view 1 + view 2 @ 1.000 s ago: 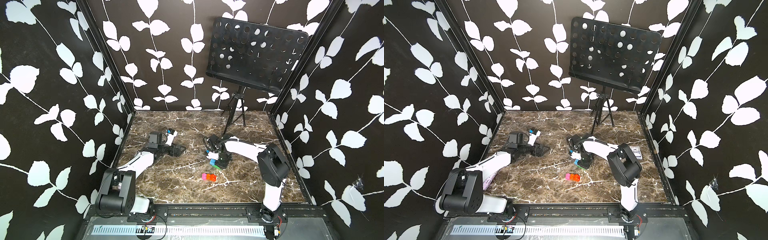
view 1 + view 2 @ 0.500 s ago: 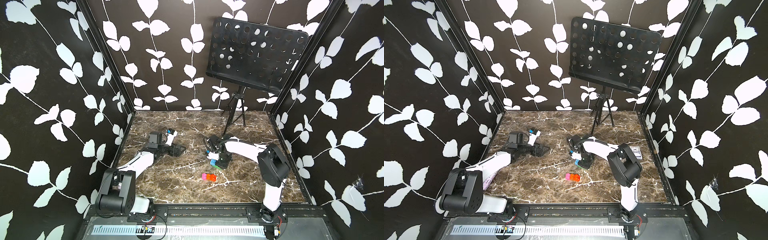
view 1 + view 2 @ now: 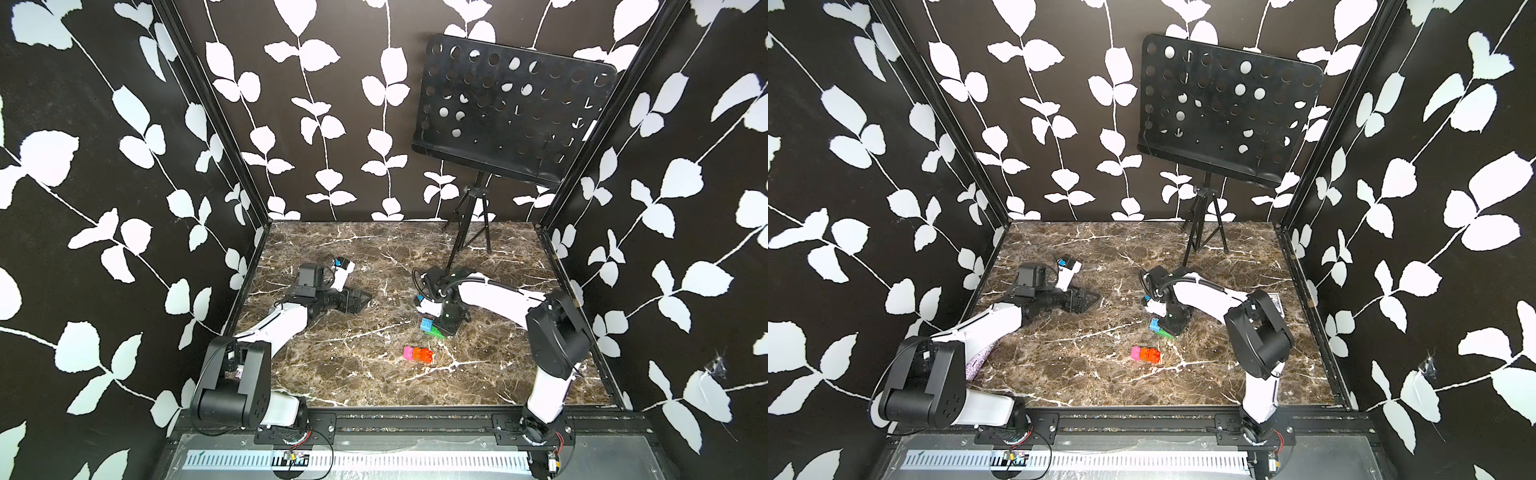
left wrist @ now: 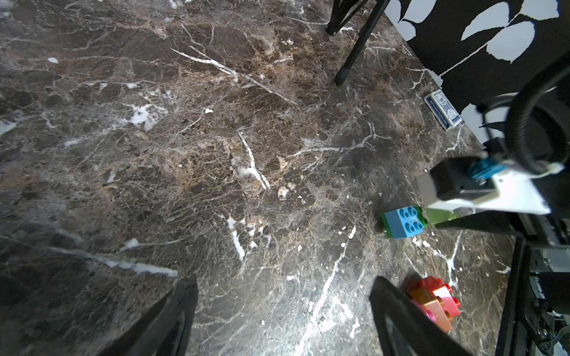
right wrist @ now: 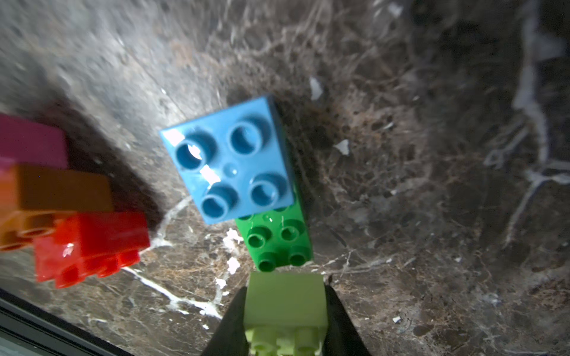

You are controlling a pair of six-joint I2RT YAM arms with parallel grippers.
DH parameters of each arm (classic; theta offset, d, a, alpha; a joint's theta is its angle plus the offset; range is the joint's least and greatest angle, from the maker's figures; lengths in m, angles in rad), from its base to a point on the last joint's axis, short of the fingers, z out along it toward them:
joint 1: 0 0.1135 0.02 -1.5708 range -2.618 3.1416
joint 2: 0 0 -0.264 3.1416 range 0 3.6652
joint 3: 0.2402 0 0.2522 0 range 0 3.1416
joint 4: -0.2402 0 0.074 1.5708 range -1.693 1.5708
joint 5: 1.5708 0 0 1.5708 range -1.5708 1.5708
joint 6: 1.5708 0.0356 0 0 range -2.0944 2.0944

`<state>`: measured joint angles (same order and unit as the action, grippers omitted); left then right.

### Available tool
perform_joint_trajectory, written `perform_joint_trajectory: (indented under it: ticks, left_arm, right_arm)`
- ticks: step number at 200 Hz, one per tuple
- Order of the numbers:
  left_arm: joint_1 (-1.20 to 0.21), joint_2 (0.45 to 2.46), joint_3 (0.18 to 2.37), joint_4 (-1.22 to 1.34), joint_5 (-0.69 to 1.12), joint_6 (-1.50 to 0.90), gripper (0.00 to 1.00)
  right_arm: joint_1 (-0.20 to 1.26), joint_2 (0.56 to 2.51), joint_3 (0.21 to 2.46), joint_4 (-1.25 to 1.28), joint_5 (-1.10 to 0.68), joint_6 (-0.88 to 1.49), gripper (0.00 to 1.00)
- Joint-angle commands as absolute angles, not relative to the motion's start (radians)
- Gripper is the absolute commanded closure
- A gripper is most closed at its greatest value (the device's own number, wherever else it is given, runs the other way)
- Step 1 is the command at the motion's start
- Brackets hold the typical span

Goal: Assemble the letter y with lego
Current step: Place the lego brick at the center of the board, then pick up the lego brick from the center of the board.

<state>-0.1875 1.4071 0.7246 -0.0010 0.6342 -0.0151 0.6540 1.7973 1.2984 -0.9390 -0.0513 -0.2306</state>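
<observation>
While the right fingers (image 5: 337, 320) clench the cream brick (image 5: 285, 297) beside the green brick (image 5: 277, 243) bearing the blue brick (image 5: 231, 160), the left fingers (image 4: 175, 314) stand spread and empty.

A black perforated music stand (image 3: 511, 112) on a tripod stands far right on the brown marble tabletop (image 3: 353, 374), seen in both top views. A blue-and-white card box (image 4: 443, 113) lies flat by the right wall. Black walls (image 3: 104, 166) with white leaf vines enclose the table; a white slotted strip (image 3: 353, 459) runs along the near edge.
</observation>
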Motion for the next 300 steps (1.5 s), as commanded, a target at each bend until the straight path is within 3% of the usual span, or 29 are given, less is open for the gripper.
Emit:
perform_joint_trajectory:
  ticks: [1,48,108,141,163,184,262,300]
  left_arm:
    - [-0.189,1.403,0.716,-0.001,0.637,-0.007,0.11]
    - [-0.189,1.401,0.716,0.000,0.635,-0.009,0.11]
    - [-0.189,1.397,0.714,0.000,0.634,-0.014,0.11]
    - [-0.190,1.396,0.715,0.000,0.633,-0.012,0.11]
    - [-0.190,1.397,0.714,0.000,0.631,-0.011,0.11]
    - [-0.189,1.397,0.715,0.001,0.634,-0.013,0.11]
    - [-0.191,1.396,0.714,0.002,0.634,-0.011,0.11]
    - [-0.191,1.396,0.718,-0.002,0.631,-0.004,0.11]
  right_arm:
    - [0.602,1.721,1.272,-0.922,-0.106,-0.157,0.69]
    - [0.453,1.717,1.215,-0.943,-0.093,0.072,0.68]
    - [0.423,1.809,1.165,-0.939,-0.020,0.168,0.66]
    - [0.423,1.835,1.164,-0.929,-0.006,0.171,0.59]
    - [0.423,1.829,1.164,-0.926,-0.002,0.172,0.48]
    - [0.423,1.818,1.164,-0.929,0.000,0.175,0.47]
    - [0.423,1.797,1.152,-0.923,-0.013,0.181,0.65]
    - [0.434,1.727,1.176,-0.922,-0.010,0.064,0.71]
